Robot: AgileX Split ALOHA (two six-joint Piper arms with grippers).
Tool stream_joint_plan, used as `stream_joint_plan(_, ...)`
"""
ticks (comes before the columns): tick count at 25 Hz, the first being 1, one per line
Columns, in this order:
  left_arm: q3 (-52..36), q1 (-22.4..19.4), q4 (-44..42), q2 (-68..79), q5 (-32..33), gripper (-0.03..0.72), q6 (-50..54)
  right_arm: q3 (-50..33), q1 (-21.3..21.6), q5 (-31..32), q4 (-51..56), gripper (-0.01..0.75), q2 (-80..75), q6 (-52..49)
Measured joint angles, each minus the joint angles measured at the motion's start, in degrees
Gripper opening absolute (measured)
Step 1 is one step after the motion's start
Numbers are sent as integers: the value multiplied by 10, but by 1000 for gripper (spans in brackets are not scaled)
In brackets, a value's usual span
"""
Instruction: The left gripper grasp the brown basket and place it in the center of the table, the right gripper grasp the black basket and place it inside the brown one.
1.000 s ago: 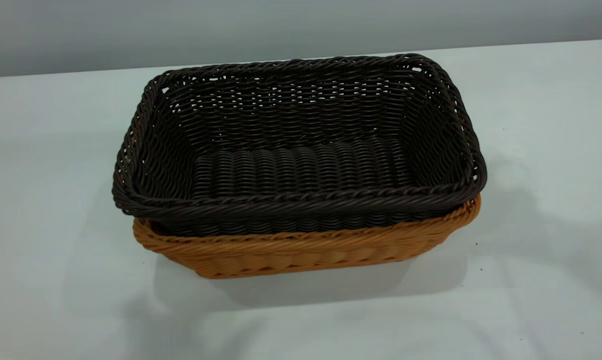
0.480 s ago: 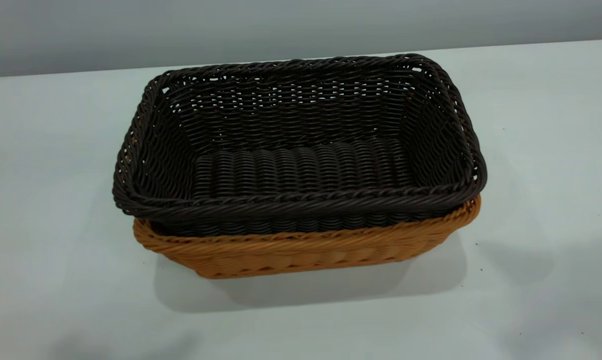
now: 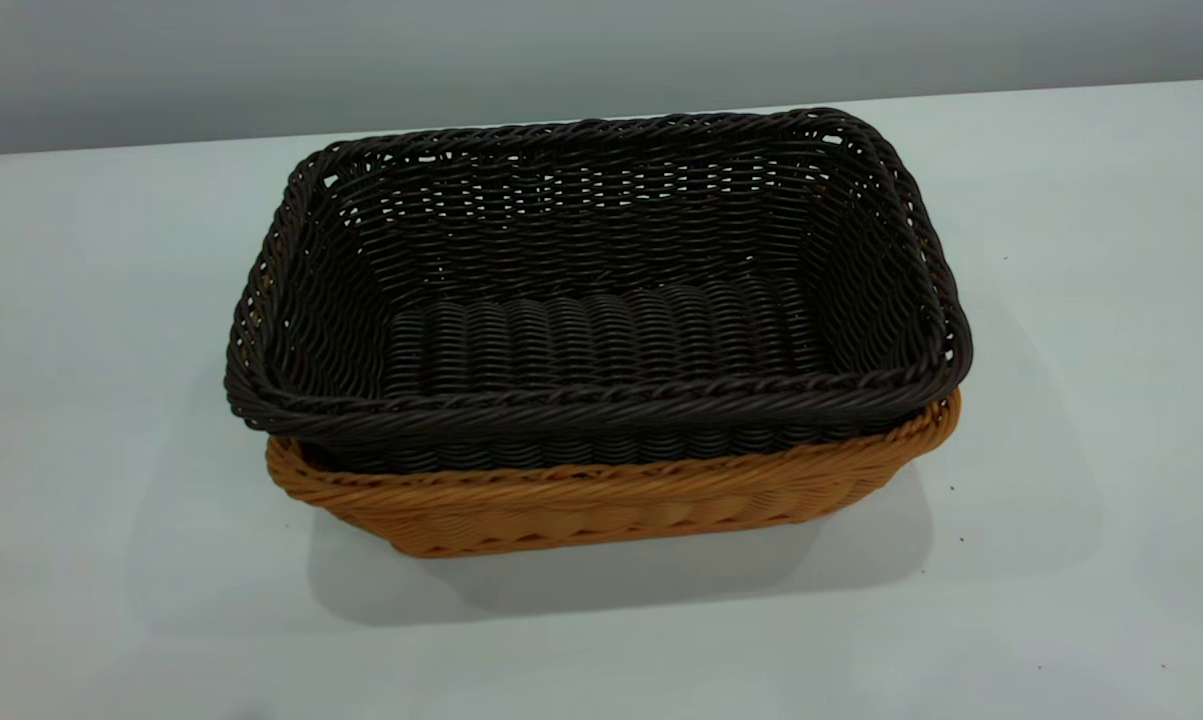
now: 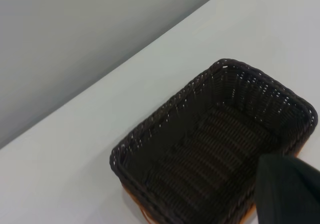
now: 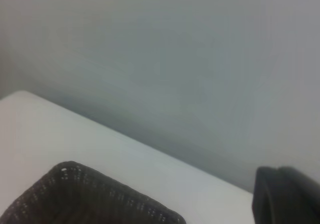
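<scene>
Nested: black basket (image 3: 601,300) seated inside brown basket (image 3: 611,505), dark rim riding above the tan one, openings up. Long axis across the exterior view, 9 to 3 o'clock, tilted slightly toward 2. Resting mid-table (image 3: 1081,300). Left gripper (image 4: 290,191) seen only as a dark corner above the baskets, right gripper (image 5: 287,196) likewise a dark edge; fingers unseen, opening cannot be told, nothing visibly held.

There are two baskets in total: one black basket (image 3: 601,300) and one brown basket (image 3: 601,505). There is one desk (image 3: 1081,560). One dark end effector part shows in each wrist view, so two in all.
</scene>
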State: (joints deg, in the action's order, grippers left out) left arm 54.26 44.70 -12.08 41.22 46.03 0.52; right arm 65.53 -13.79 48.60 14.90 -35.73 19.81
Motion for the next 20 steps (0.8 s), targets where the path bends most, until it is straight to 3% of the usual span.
stream_joint_plan(14,-54,0,31,-57,58,-1,-5,-286,0,60,20,3,309,-50)
stream_joint_plan(20,-54,0,42,-58,84,-1,-21,-358,0,110,-13,3,358,-87)
